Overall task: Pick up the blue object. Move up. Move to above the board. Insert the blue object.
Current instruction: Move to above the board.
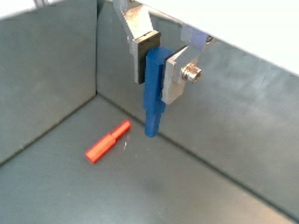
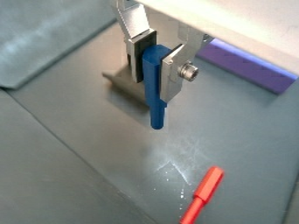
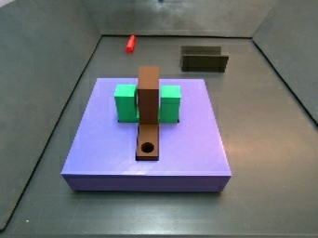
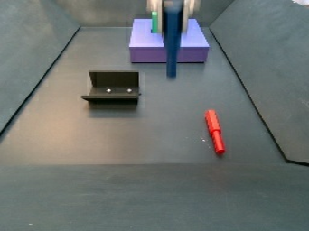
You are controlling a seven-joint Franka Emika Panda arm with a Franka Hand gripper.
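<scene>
A: Two fingers (image 1: 176, 74) clamped on the blue object (image 1: 153, 92), so the gripper (image 1: 159, 59) is gripping it. Peg hangs upright, lower end clear of the floor in both wrist views.

B: Near stuff first?

A: In a side view, red peg (image 4: 214, 131) lies on the floor nearest the camera, fixture (image 4: 112, 87) a bit further back, well apart from it. Blue object (image 4: 173, 38) hangs between the two, gripper mostly cut off at the frame edge. Lavender slab (image 4: 193, 51) behind that.

B: And the board?

A: Board (image 3: 149, 113) lies on the slab through the green block (image 3: 125, 102), hole (image 3: 149, 148) near one end. Gripper isn't above it yet, by my read.

B: Risks?

A: Peg is gripped high up, long free end. If it tilts in the pads or the lineup is off, the tip likely hits the board beside the hole and slips or jams. Travelling too low could clip the green block.
</scene>
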